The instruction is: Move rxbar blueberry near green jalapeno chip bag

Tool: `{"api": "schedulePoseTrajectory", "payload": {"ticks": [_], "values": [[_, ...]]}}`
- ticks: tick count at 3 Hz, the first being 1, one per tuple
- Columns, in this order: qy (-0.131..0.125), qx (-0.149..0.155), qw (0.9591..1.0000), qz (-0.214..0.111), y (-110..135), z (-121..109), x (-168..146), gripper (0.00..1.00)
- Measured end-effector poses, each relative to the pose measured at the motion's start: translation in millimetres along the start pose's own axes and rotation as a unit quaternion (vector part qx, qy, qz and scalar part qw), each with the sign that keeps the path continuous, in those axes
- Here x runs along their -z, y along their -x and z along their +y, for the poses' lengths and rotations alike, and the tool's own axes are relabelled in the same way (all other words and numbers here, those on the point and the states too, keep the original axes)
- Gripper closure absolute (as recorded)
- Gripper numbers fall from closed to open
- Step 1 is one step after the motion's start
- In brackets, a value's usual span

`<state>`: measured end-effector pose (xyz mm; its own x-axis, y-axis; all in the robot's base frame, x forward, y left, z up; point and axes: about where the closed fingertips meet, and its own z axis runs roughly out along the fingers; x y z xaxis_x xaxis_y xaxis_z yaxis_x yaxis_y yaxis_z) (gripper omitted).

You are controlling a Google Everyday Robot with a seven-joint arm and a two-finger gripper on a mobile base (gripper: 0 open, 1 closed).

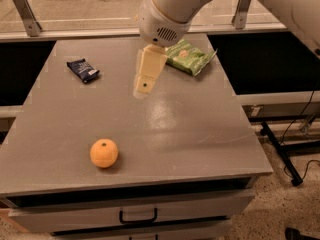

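Grey counter (200,134) carries everything. My arm (170,9) comes in from above, its housing just left of green jalapeno chip bag (192,58). Bag lies flat at counter's far side. My gripper (141,90) hangs just left of bag, pointing down, holding nothing; apart or together, cannot tell. Orange (104,153) sits well in front-left of bag. Rxbar blueberry (83,70) lies flat, well left of bag, beyond my gripper.
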<state>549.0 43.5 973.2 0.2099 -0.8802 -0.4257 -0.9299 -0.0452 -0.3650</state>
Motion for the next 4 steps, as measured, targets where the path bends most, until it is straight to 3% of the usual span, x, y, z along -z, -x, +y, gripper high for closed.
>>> {"api": "schedulePoseTrajectory", "payload": {"ticks": [1,2,3,4], "values": [[-0.010,-0.032,0.9986,-0.041,21,-29,-39,0.00],[-0.012,-0.067,0.9937,-0.089,48,-64,-95,0.00],[-0.024,-0.100,0.9892,-0.104,70,-89,-151,0.00],[-0.029,-0.150,0.9821,-0.110,80,-107,-199,0.00]]}}
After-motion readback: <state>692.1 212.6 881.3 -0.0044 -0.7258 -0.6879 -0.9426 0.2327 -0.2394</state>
